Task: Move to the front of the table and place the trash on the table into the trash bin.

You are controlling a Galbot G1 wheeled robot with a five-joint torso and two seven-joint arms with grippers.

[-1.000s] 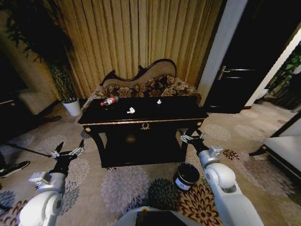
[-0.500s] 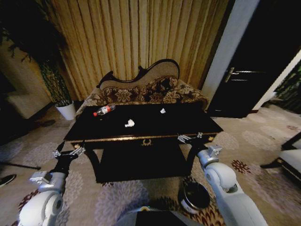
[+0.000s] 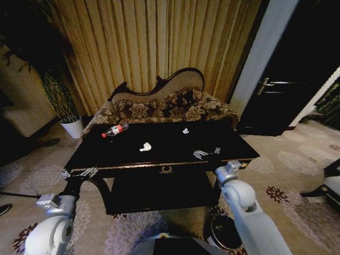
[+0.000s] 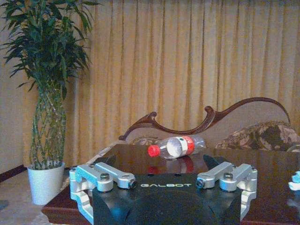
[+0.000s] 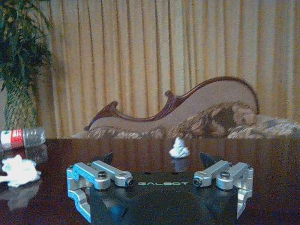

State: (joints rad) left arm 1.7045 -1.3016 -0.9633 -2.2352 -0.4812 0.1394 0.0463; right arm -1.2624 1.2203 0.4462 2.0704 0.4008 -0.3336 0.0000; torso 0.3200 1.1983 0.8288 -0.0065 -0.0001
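The black table (image 3: 106, 155) stands close in front of me. On it lie a clear bottle (image 3: 115, 129) with a red label, a crumpled white paper (image 3: 145, 146) and a small white scrap (image 3: 185, 130). My left gripper (image 3: 78, 172) hangs open at the table's front left corner, facing the bottle (image 4: 176, 146). Over the front right edge my right gripper (image 3: 207, 153) is open and holds nothing; ahead of it lie the paper (image 5: 18, 169) and the scrap (image 5: 179, 148). The black trash bin (image 3: 226, 231) sits on the carpet at the lower right, partly behind my right arm.
A carved floral sofa (image 3: 159, 103) stands right behind the table, with curtains behind it. A white plant pot (image 3: 73, 127) stands to the left. A dark door (image 3: 297, 79) is at the right. Patterned carpet lies around the table.
The camera has come closer to the table, so the table looks larger and the bin has slid toward the bottom edge. My right gripper now reaches over the table's front edge.
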